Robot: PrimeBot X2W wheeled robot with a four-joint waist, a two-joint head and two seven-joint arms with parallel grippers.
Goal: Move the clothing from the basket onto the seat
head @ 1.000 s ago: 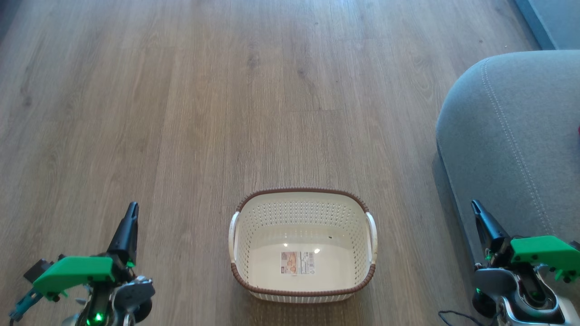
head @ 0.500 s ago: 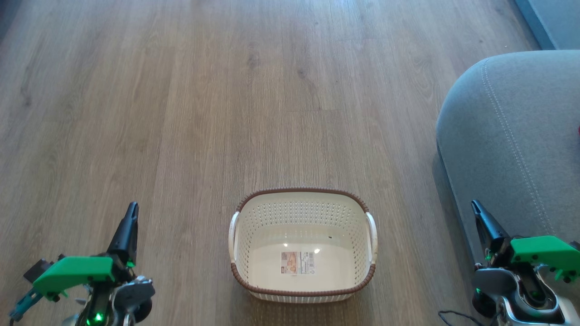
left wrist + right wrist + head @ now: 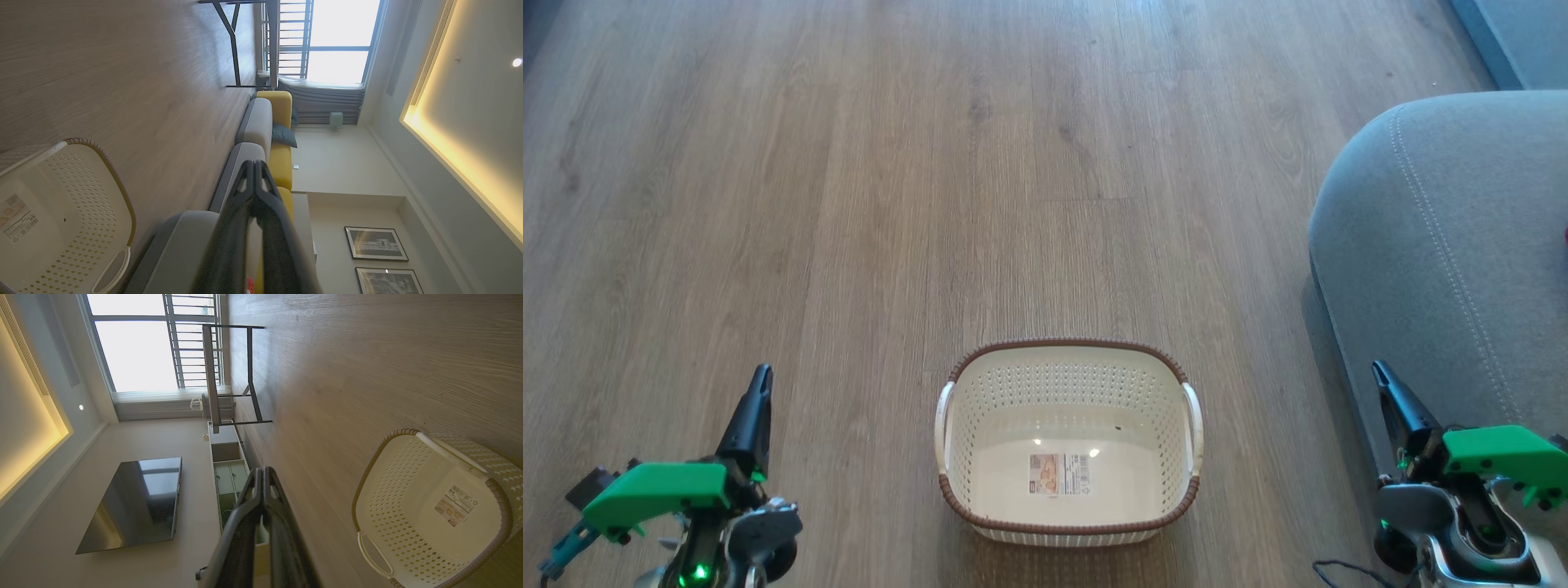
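The cream basket (image 3: 1068, 441) with its brown rim stands on the wood floor in front of me, holding nothing but its label. The grey seat (image 3: 1445, 245) fills the right side. A sliver of red, the clothing (image 3: 1565, 235), shows on the seat at the frame's right edge; a red scrap (image 3: 249, 282) also peeks beside the fingers in the left wrist view. My left gripper (image 3: 760, 377) is shut and empty, left of the basket. My right gripper (image 3: 1378, 372) is shut and empty, right of the basket, at the seat's left edge. The basket (image 3: 61, 228) (image 3: 429, 506) lies beside each gripper (image 3: 254, 164) (image 3: 262, 470).
Bare wood floor (image 3: 931, 163) stretches ahead of the basket. A dark-framed table (image 3: 233, 375) stands by the window. A sofa with yellow backs (image 3: 273, 122) runs along the wall. A black screen (image 3: 135, 502) hangs on the opposite wall.
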